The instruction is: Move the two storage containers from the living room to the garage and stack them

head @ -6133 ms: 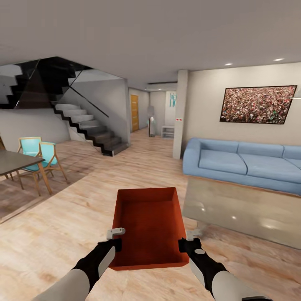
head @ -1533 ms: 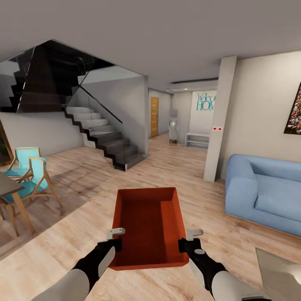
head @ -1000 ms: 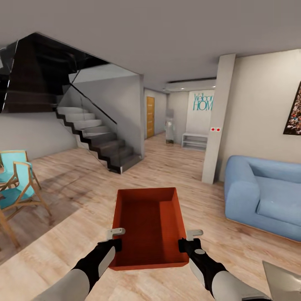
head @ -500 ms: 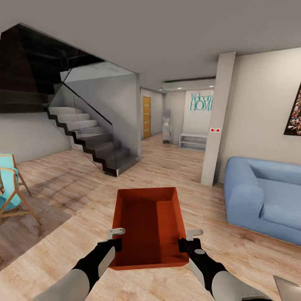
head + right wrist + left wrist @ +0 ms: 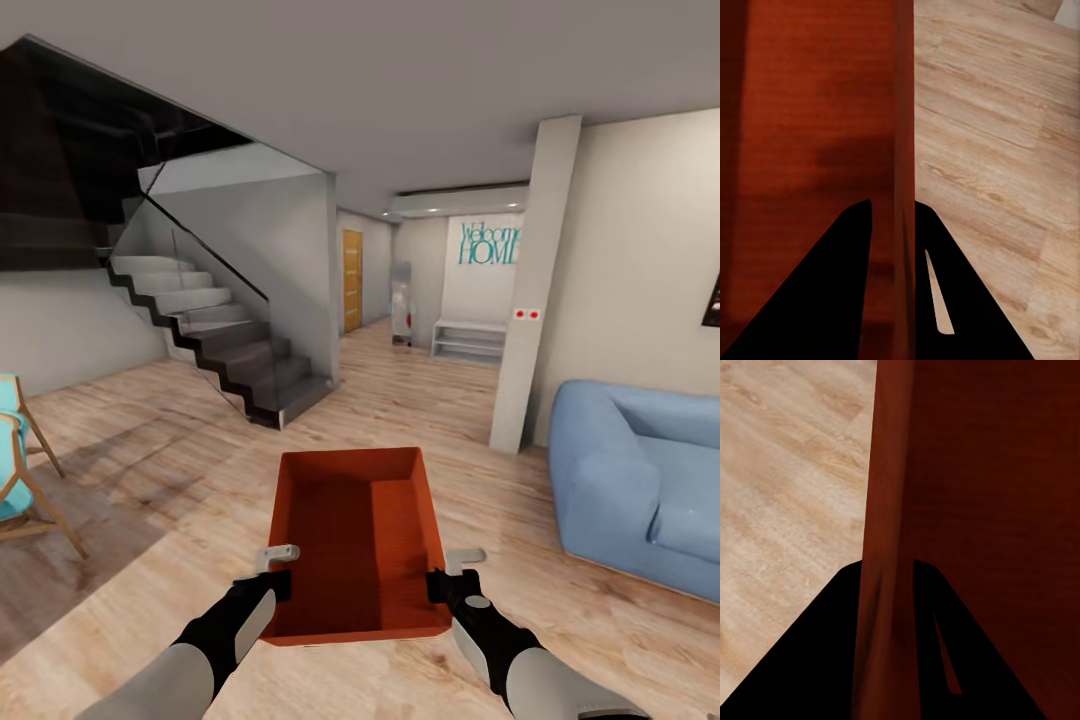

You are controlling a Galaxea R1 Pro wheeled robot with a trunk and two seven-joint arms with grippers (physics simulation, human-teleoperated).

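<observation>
One orange-red storage container hangs in front of me above the living room's light wood plank floor, held by both arms. My left gripper is shut on its left wall near the close corner. My right gripper is shut on the right wall. In the left wrist view the thin red wall runs between the dark fingers of the left gripper. The right wrist view has the wall pinched the same way by the right gripper. The container is empty inside.
A blue sofa stands at the right, in front of a white pillar. A dark staircase with a glass rail rises at the left, and a turquoise chair sits at the left edge. A hallway ahead leads to a wooden door and a white shelf.
The whole view has shifted as I move through the room: the chairs slid off to the left and the glass table corner left the lower right. The container stays held the same way.
</observation>
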